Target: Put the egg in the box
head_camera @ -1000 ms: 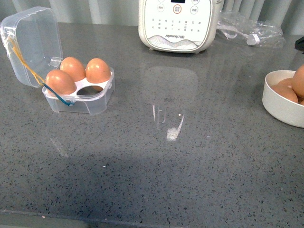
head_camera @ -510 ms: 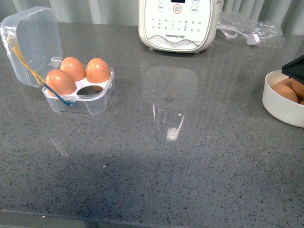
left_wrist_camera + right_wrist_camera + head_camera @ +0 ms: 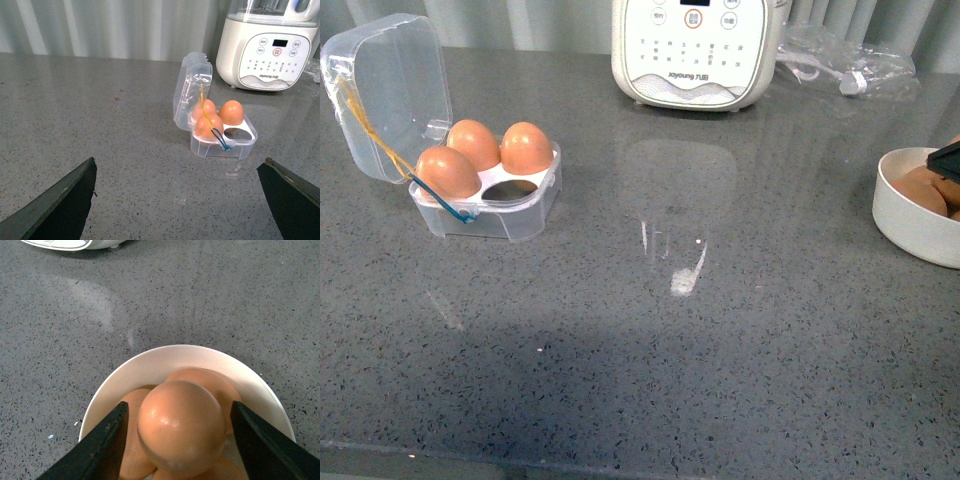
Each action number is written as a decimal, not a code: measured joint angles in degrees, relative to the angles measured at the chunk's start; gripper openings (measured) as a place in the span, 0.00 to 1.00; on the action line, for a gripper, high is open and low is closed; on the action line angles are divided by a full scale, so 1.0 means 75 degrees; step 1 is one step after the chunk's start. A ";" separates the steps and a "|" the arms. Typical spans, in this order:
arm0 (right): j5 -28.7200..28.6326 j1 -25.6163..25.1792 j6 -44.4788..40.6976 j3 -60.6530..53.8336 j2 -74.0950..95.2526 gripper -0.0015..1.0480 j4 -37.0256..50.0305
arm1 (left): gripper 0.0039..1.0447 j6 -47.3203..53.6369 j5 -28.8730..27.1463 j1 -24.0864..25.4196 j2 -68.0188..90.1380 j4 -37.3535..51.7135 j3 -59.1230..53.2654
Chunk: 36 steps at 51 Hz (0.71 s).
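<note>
Right end effector [image 3: 178, 412] apart around egg [image 3: 181, 429] in bowl [image 3: 165, 353], left end effector [image 3: 178, 165] apart

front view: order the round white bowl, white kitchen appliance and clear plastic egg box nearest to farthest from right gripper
1. Round white bowl, beneath the right gripper.
2. White kitchen appliance, back centre.
3. Clear plastic egg box, far left.

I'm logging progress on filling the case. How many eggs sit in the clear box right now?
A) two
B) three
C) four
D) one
B: three eggs sit in the box, and only the near-right cell is empty.
</note>
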 joint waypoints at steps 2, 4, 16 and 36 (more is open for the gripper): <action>0.0000 0.0006 0.0000 0.0000 0.0000 0.53 0.0003 | 0.94 0.0000 0.0000 0.0000 0.0000 0.0000 0.0000; 0.0015 0.0009 -0.0003 0.0000 0.0000 0.48 0.0003 | 0.94 0.0000 -0.0003 0.0000 0.0000 0.0000 0.0000; 0.0064 0.0073 -0.0009 0.0000 -0.0073 0.40 -0.0029 | 0.94 0.0000 0.0000 0.0000 0.0000 0.0000 0.0000; 0.0388 0.0752 -0.0044 0.0449 -0.1309 0.40 -0.0641 | 0.94 0.0000 -0.0003 0.0000 0.0000 0.0000 0.0000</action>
